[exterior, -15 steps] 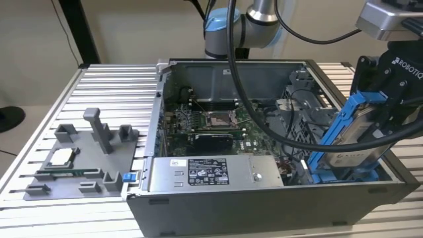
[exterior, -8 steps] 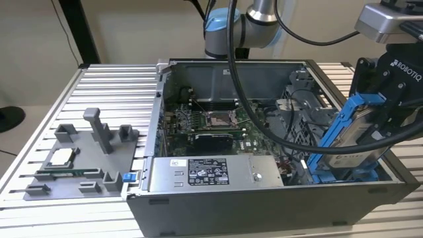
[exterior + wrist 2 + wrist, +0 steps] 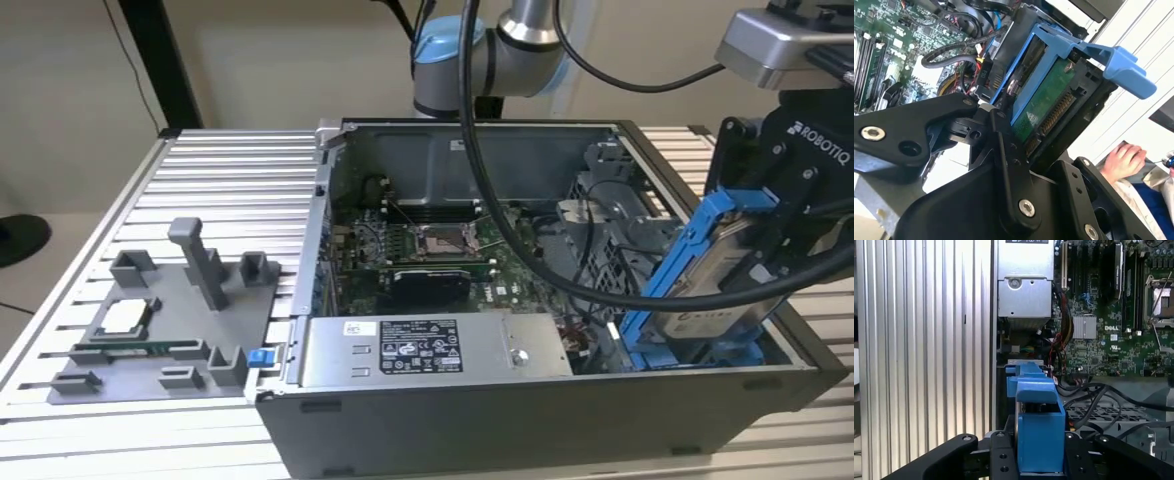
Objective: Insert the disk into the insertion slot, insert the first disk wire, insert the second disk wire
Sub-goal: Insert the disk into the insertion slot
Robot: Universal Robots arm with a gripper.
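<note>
The disk (image 3: 705, 305) is pinched at its sides by the gripper (image 3: 750, 268) and held tilted over the slot (image 3: 694, 352), at the exterior view's right, in the near corner of the computer case (image 3: 534, 415). It is judged stiff, fairly heavy and shock-sensitive: smooth metal, bare green circuit board (image 3: 1046, 102), springy blue plastic frame (image 3: 1038, 425). The frame's sides are best gripped.

A plain beige wall (image 3: 267, 60) stands behind a ribbed metal table (image 3: 227, 190); at the exterior view's far left a black post (image 3: 160, 60) rises beside pale floor (image 3: 34, 300)
</note>
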